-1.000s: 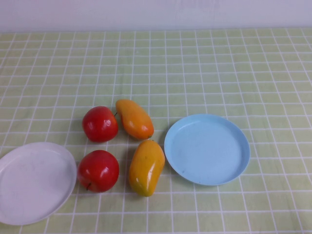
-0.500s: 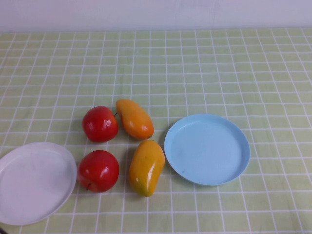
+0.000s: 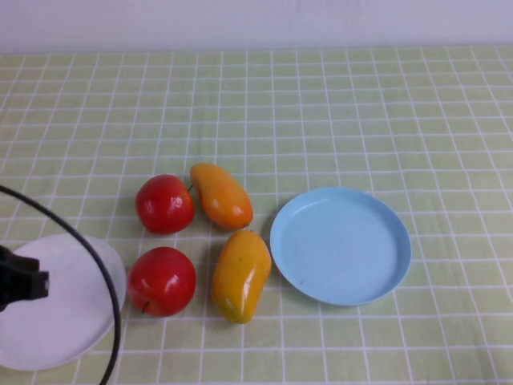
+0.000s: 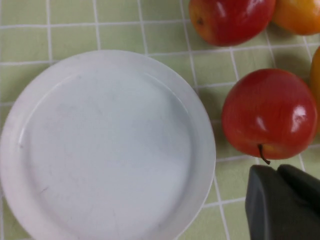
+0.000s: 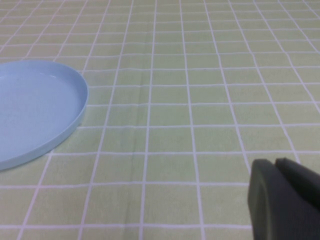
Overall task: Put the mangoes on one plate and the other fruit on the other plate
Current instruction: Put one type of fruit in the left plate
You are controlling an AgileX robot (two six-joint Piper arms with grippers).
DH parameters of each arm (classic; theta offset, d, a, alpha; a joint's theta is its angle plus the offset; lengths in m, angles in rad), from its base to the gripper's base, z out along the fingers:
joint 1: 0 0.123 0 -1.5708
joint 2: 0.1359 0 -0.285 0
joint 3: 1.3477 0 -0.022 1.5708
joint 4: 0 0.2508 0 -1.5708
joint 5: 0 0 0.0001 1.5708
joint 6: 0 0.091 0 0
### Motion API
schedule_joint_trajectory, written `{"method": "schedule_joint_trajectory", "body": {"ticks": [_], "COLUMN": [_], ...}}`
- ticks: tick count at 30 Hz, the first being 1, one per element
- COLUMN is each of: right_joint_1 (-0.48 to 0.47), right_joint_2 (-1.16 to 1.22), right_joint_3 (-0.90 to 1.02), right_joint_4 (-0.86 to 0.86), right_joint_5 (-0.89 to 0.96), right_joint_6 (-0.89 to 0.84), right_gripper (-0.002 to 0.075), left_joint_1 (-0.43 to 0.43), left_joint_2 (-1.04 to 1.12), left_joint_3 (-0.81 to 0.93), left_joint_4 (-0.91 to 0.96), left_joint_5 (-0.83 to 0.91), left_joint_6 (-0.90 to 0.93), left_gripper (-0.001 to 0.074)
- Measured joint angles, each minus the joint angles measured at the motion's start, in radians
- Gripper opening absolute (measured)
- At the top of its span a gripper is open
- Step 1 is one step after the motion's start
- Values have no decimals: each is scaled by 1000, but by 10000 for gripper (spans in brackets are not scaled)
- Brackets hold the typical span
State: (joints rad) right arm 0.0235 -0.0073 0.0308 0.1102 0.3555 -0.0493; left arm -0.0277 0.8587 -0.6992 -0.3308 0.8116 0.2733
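Two red apples (image 3: 164, 204) (image 3: 162, 281) lie left of two mangoes, the orange one (image 3: 221, 195) farther back and the yellower one (image 3: 240, 274) nearer. To their right sits the light blue plate (image 3: 341, 245) with nothing on it. The white plate (image 3: 76, 321) at the front left is also bare. My left gripper (image 3: 24, 285) hovers over the white plate's left part. In the left wrist view its shut fingertips (image 4: 277, 172) sit just short of the near apple (image 4: 269, 114). My right gripper (image 5: 276, 164), shut, shows only in its wrist view, beside the blue plate (image 5: 35, 110).
A black cable (image 3: 96, 265) arcs from the left arm across the white plate (image 4: 105, 145). A green checked cloth (image 3: 321, 112) covers the whole table. In the left wrist view the far apple (image 4: 231, 19) and a mango (image 4: 299, 14) also show.
My left arm and its cable have come into the high view from the lower left, over the white plate. The fruit and plates have not moved.
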Motion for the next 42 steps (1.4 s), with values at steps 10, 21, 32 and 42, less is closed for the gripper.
{"method": "schedule_joint_trajectory", "body": {"ticks": [10, 21, 32, 42], "right_joint_1": [0, 0, 0, 0], "right_joint_2": [0, 0, 0, 0], "right_joint_3": [0, 0, 0, 0], "right_joint_4": [3, 5, 5, 7], "right_joint_5": [0, 0, 0, 0], "right_joint_6": [0, 0, 0, 0], "right_gripper": [-16, -17, -16, -16], "left_joint_1": [-244, -425, -441, -441], "left_joint_2": [386, 482, 627, 670], "left_joint_3": [-254, -346, -346, -348], "left_joint_4": [85, 118, 139, 236], "left_joint_5": [152, 237, 135, 79], "left_joint_6": [66, 74, -47, -88], "left_gripper": [-2, 76, 661, 666]}}
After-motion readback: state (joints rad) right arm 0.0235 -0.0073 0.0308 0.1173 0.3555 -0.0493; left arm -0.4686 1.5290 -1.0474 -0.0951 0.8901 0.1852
